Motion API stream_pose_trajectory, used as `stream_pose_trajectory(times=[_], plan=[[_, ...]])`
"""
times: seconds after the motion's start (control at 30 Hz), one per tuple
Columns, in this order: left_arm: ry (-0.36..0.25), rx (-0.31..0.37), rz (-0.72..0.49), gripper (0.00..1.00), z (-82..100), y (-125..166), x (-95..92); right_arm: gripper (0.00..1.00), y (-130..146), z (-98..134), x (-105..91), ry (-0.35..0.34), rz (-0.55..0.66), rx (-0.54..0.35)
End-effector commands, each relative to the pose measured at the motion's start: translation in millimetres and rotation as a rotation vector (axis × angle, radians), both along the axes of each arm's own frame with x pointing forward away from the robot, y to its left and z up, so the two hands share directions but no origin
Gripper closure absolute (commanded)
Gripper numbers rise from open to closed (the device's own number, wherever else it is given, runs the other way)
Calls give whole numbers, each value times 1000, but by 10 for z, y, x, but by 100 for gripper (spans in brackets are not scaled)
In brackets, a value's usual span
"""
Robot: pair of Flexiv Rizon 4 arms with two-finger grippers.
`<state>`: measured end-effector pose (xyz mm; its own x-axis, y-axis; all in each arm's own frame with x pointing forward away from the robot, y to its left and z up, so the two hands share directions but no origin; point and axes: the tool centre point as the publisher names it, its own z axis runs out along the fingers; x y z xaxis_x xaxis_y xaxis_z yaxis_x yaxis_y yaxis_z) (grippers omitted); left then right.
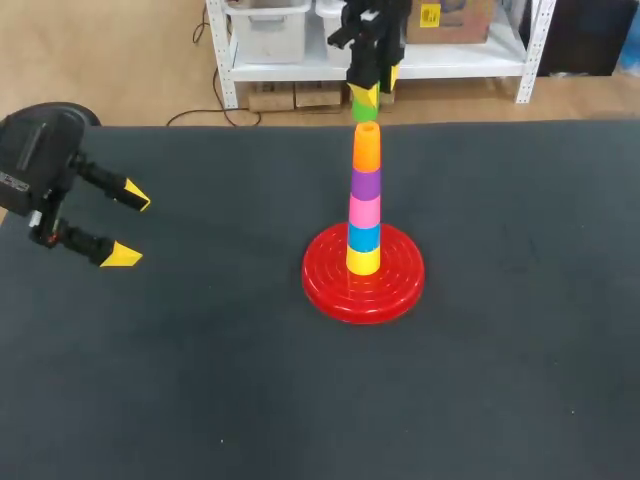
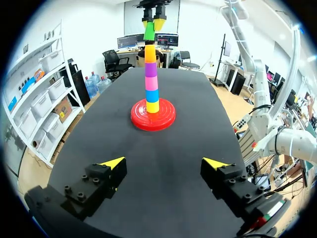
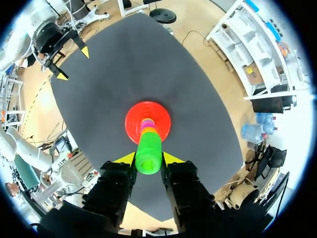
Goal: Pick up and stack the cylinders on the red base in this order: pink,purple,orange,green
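The green cylinder (image 1: pixel 363 104) hangs upright directly over the stack. The right pincer (image 1: pixel 372 85) is closed on it, with one yellow-tipped finger pressed to each side. The right wrist view looks straight down its length, which suggests it is held plumb so that it can drop onto the column squarely.

Below it the orange cylinder (image 1: pixel 367 148) sits on the purple cylinder (image 1: pixel 366 184), and that sits on the pink cylinder (image 1: pixel 365 211). Under these a blue cylinder (image 1: pixel 364 238) and a yellow cylinder (image 1: pixel 363 261) rest on the red base (image 1: pixel 330 290), near the middle of the dark surface (image 1: pixel 200 380). By my reading only the green piece is left to seat.

The left pincer (image 1: pixel 130 225) hovers well apart at the surface's left edge. Its fingers are spread wide and hold nothing, and it is likely parked there to keep clear of the tower.

The green cylinder's lower rim sits just above the orange top. From the right wrist the green cylinder (image 3: pixel 148 153) hides nearly all the stack. The head view cuts off most of the right arm. Any peg inside the column cannot be seen.
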<state>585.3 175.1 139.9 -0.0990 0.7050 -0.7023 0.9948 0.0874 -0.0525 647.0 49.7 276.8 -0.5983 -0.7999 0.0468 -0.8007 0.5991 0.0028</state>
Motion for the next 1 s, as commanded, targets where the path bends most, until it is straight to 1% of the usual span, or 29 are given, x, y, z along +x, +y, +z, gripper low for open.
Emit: stream_pose_trajectory(times=[0.03, 0.17, 0.33, 0.67, 1.0], plan=[[-1, -2, -2, 0, -4, 8, 2, 100, 30, -18, 9, 40, 1, -55], [-1, -2, -2, 0, -4, 8, 2, 100, -43, 12, -33, 28, -13, -56], [-1, -2, -2, 0, -4, 8, 2, 100, -70, 6, -60, 25, -16, -54], [-1, -2, -2, 0, -4, 8, 2, 100, -71, -107, -142, 11, 1, -50], [-1, -2, -2, 0, -4, 8, 2, 100, -92, -189, -111, 5, 19, -25]])
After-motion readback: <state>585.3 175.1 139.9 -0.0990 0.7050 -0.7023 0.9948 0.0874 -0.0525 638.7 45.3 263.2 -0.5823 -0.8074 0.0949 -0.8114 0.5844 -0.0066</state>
